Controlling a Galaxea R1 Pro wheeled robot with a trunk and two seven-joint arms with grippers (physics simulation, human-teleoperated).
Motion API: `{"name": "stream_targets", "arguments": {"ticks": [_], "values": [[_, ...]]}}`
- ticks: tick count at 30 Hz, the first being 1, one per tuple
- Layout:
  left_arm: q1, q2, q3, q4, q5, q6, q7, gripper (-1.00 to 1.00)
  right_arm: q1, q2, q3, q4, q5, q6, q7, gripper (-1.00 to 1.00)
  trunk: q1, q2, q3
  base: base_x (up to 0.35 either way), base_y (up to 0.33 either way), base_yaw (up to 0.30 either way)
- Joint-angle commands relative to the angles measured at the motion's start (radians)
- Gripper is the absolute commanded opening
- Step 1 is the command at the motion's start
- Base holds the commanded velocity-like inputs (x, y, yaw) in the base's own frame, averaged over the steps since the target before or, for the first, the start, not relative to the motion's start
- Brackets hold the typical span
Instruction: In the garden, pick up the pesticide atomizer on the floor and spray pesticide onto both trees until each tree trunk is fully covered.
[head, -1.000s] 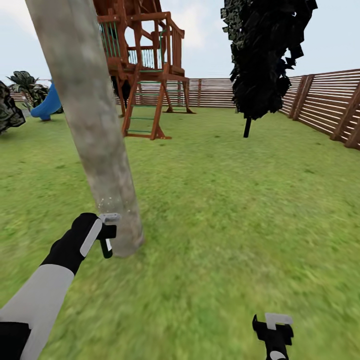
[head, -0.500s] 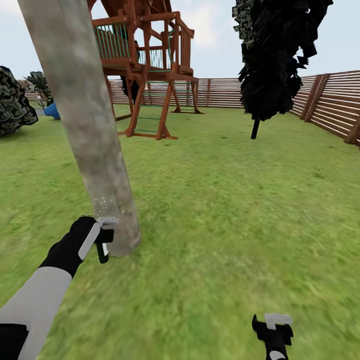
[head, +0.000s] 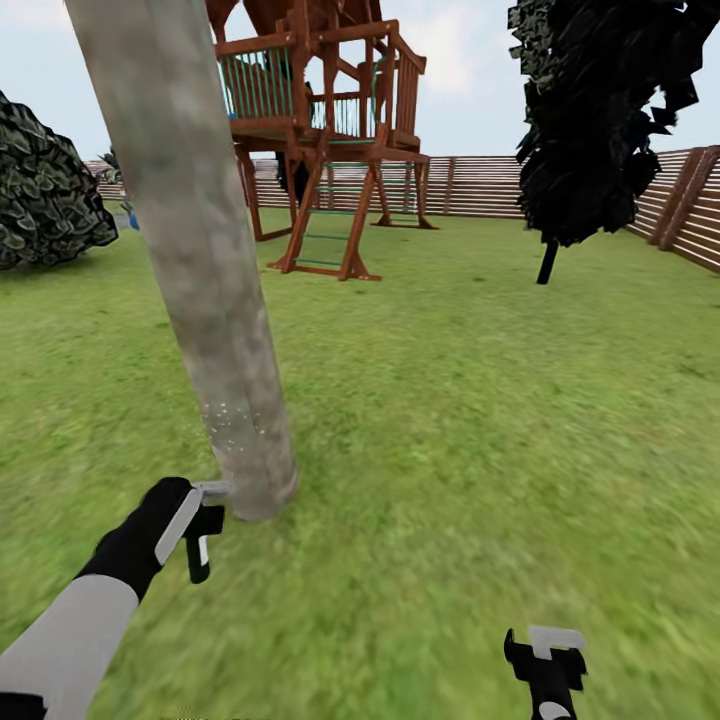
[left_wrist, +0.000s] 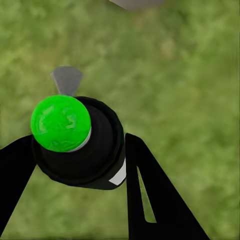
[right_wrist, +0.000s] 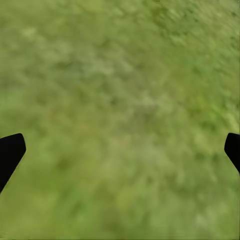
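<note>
A thick pale grey-brown tree trunk (head: 200, 270) leans up from the lawn in the head view. A haze of whitish pesticide specks (head: 232, 420) clings to it low down. My left gripper (head: 202, 535) hovers just in front of the trunk's base, shut on the pesticide atomizer (head: 213, 492), whose grey spray head points at the trunk. In the left wrist view the atomizer (left_wrist: 80, 142) is a dark bottle with a bright green end, clamped between my black fingers (left_wrist: 150, 190). My right gripper (head: 545, 655) hangs open over bare grass, fingertips (right_wrist: 11, 152) wide apart.
A reddish-brown wooden playset (head: 320, 130) stands behind the trunk. A dark columnar tree (head: 600, 120) rises at the right, and a dark leafy bush (head: 45, 190) sits at the left. A slatted fence (head: 480, 185) rings the lawn. Open grass stretches to the right.
The camera has turned left, shifting the scene right. My left gripper with the atomizer has dropped lower, now level with the trunk's base. The right gripper has not moved.
</note>
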Motion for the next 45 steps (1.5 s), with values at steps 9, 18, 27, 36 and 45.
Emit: {"name": "stream_targets", "arguments": {"ticks": [9, 18, 27, 36, 45], "values": [[0.001, -0.008, -0.01, 0.001, -0.004, -0.072, 0.017, -1.0, -0.001, -0.002, 0.002, 0.001, 0.008, 0.0, -0.007, 1.0, 0.0, 0.0, -0.001, 0.195, -0.172, 0.129], [0.036, -0.011, -0.008, 0.022, 0.005, -0.164, 0.066, -1.0, -0.001, 0.0, 0.002, 0.001, 0.008, 0.0, -0.007, 1.0, 0.0, 0.0, -0.001, 0.136, -0.253, 0.0], [0.036, -0.012, -0.008, 0.023, 0.008, -0.16, 0.065, -1.0, 0.0, 0.001, 0.004, 0.001, 0.008, 0.0, -0.007, 1.0, 0.0, 0.0, -0.001, 0.03, -0.275, 0.184], [0.037, -0.015, -0.008, 0.023, 0.008, -0.163, 0.065, -1.0, 0.0, 0.0, 0.004, 0.001, 0.009, 0.0, -0.007, 1.0, 0.0, 0.0, -0.001, 0.121, -0.275, 0.154], [0.037, -0.015, -0.009, 0.023, 0.006, -0.163, 0.066, -1.0, -0.001, 0.001, 0.004, 0.001, 0.008, 0.0, -0.007, 1.0, 0.0, 0.0, -0.001, 0.153, -0.268, 0.052]]}}
